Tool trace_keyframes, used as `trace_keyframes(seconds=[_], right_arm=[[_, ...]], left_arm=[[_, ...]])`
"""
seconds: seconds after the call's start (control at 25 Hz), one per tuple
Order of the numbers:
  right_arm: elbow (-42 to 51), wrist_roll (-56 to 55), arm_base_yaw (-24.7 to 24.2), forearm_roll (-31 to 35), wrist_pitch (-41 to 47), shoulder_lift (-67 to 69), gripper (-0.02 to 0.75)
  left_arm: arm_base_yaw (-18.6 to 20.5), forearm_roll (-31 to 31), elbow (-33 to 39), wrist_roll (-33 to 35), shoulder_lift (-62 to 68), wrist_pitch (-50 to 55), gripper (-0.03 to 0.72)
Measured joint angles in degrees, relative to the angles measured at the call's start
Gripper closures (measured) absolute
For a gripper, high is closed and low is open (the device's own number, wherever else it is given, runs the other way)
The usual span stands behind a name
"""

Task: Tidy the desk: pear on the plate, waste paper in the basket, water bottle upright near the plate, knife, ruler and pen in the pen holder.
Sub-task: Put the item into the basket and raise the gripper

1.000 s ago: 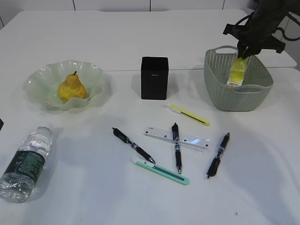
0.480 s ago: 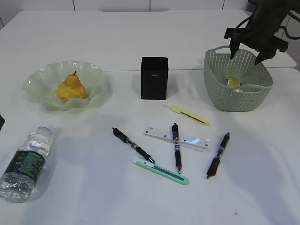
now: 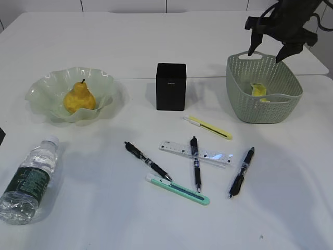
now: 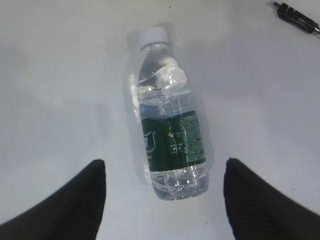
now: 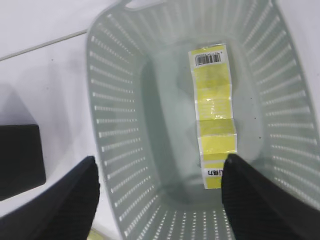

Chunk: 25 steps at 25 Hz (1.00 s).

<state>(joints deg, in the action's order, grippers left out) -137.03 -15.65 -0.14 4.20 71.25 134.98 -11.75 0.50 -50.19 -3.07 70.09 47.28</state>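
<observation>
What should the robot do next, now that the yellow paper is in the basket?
Probably close the left gripper on the water bottle and stand it up. The pear sits on the plate and the waste paper lies in the basket, but the bottle lies on its side, well below the open left fingers.

My white table [image 3: 156,47] carries the pen holder [image 3: 171,86] at its middle. Left of it sits the plate [image 3: 47,91], right of it the basket [image 3: 250,112]. In front lie 3 pens [image 3: 148,161], the ruler [image 3: 208,154] and 2 knives [image 3: 179,189]; far front-left lies the water bottle [image 3: 28,182].
</observation>
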Motion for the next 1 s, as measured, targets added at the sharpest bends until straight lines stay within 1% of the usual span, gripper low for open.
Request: trace_keyframes(seconds=[0.2,0.4,0.56,0.68,0.8,1.0], right_arm=[[-0.1,2.4,1.3,0.6,0.2,-3.7,0.182],[1.0,2.8,5.4,-2.4,0.3,-8.1,0.193],[8.7,2.9,9.0,-3.7,0.3,-12.0,0.195],[16.3,3.6,11.3,-4.2,0.3,-14.8,0.195],[23.6,4.8,13.1,-4.2,0.3,-18.3,0.195],[33.2,6.3,14.6,-4.2,0.1,-24.1,0.195]], left_arm=[[0.0,0.0,0.0,0.0,0.0,0.4,0.169],[0.0,0.0,0.0,0.0,0.0,1.7,0.169],[0.0,0.0,0.0,0.0,0.0,2.6,0.171],[0.0,0.0,0.0,0.0,0.0,3.2,0.171],[0.0,0.0,0.0,0.0,0.0,4.2,0.171],[0.0,0.0,0.0,0.0,0.0,4.8,0.171]])
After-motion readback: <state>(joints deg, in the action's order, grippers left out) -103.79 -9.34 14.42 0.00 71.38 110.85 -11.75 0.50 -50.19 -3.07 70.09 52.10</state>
